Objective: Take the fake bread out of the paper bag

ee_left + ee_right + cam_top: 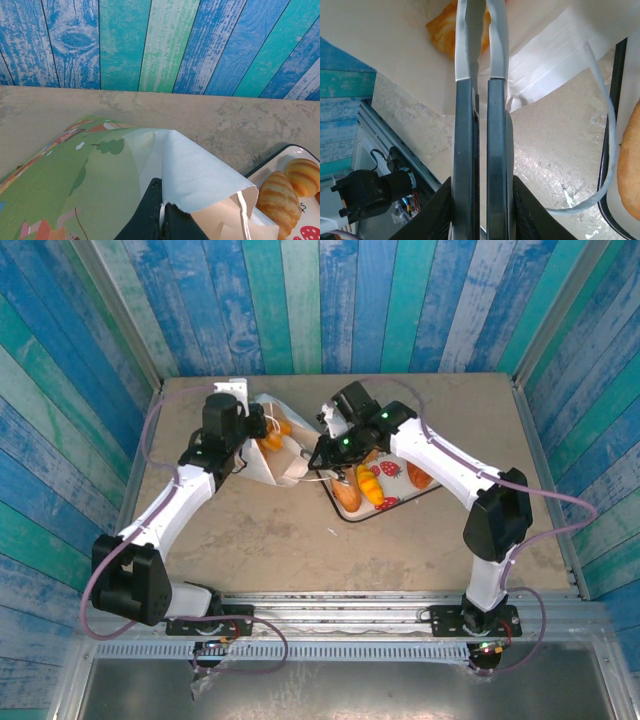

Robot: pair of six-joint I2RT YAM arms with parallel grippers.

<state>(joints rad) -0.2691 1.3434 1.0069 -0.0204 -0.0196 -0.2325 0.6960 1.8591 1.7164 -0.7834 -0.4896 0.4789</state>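
While the left hand (161, 206) pinches the paper bag (192, 172), the partly open right hand (481, 45) is beside a croissant (440, 27) inside; tray (393, 503) holds bread (348, 495).

1 paper bag (280, 465), 1 tray (395, 502), 5 fake bread pieces (347, 495).

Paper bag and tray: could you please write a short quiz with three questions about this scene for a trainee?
1. True or false: the left pincer is shut on the paper bag's edge.
2. The tan loaf lies: A) inside the bag; B) on the tray; C) in the left pincer.
3. Which pincer points at the orange croissant inside the bag?
Key: 1 true; 2 B; 3 the right pincer.
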